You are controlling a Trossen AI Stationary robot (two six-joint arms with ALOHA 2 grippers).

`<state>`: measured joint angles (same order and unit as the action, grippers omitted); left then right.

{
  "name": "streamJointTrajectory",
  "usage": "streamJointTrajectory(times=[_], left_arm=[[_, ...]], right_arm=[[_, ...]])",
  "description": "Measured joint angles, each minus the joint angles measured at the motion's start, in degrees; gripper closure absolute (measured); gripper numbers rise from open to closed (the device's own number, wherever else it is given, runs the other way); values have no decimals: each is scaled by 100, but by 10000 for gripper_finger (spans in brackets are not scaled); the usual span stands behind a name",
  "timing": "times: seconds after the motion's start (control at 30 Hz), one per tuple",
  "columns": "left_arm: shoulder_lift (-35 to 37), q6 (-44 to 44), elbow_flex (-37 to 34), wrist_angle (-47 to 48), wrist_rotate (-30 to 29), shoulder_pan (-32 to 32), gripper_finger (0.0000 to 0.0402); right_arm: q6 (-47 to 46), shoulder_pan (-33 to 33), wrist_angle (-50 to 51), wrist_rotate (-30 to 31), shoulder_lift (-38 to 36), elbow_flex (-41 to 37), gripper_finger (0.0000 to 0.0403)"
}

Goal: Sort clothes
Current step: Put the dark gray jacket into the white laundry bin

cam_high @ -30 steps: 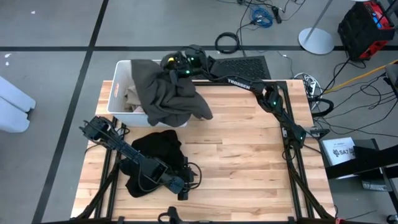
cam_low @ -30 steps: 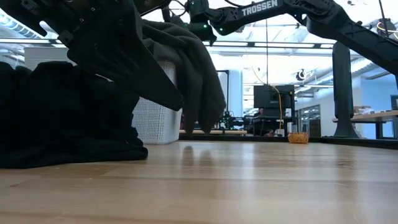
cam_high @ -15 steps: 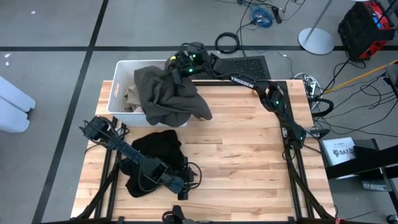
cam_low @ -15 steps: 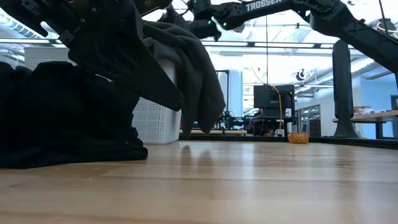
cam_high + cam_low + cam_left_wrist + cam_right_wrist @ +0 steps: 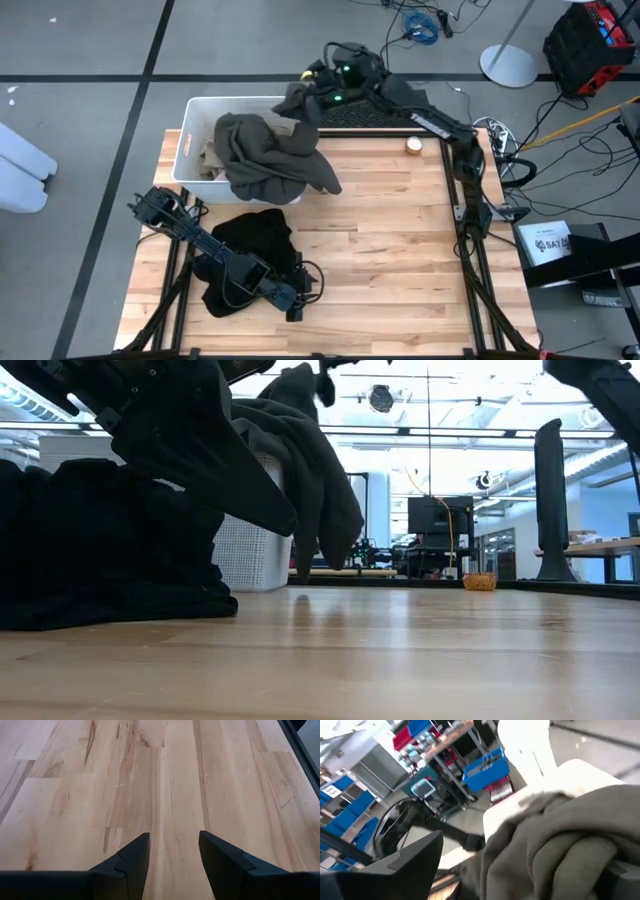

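From above, the olive-brown garment (image 5: pixel 268 158) is lying heaped over the white bin (image 5: pixel 196 120) in the upper left of the frame, spilling onto the wooden table (image 5: pixel 400 240); one fold is rising toward the right gripper (image 5: pixel 318 88) at upper centre, whose fingers are standing spread with cloth still between them. A tan-beige garment (image 5: pixel 212 155) is showing inside the bin. The black clothes (image 5: pixel 250 245) are sitting at lower left beside the left gripper (image 5: pixel 300 298).

At table level, the olive-brown garment (image 5: pixel 305 470) is hanging at upper centre, the black clothes (image 5: pixel 100 550) filling the left.

The left wrist picture is showing spread fingers (image 5: pixel 132 860) over bare wood.

The right wrist picture is showing olive-brown cloth (image 5: pixel 560 845) bunching at right.
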<state>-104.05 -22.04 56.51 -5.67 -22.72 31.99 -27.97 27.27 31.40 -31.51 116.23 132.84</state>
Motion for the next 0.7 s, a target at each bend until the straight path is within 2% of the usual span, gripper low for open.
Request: streamJointTrajectory(times=[0.2,0.27,0.33,0.43,0.53,0.6,0.7], left_arm=[[0,136,0,-24,0,-67,222],[0,195,0,-103,0,-108,222],[0,289,0,-233,34,-167,222],[0,439,0,-392,203,-255,222],[0,606,0,-449,274,-331,222],[0,724,0,-444,275,-387,222],[0,867,0,-428,283,-469,222]], right_arm=[[215,-10,1739,3,-346,7,60],[616,-106,2395,325,-291,2,60],[1139,-295,2863,959,-145,-4,60],[2085,-717,3089,1946,90,-17,60],[2895,-1120,2819,2834,218,-17,60],[3191,-1303,2663,3009,263,-13,60],[3320,-1393,2902,2866,269,-13,60]])
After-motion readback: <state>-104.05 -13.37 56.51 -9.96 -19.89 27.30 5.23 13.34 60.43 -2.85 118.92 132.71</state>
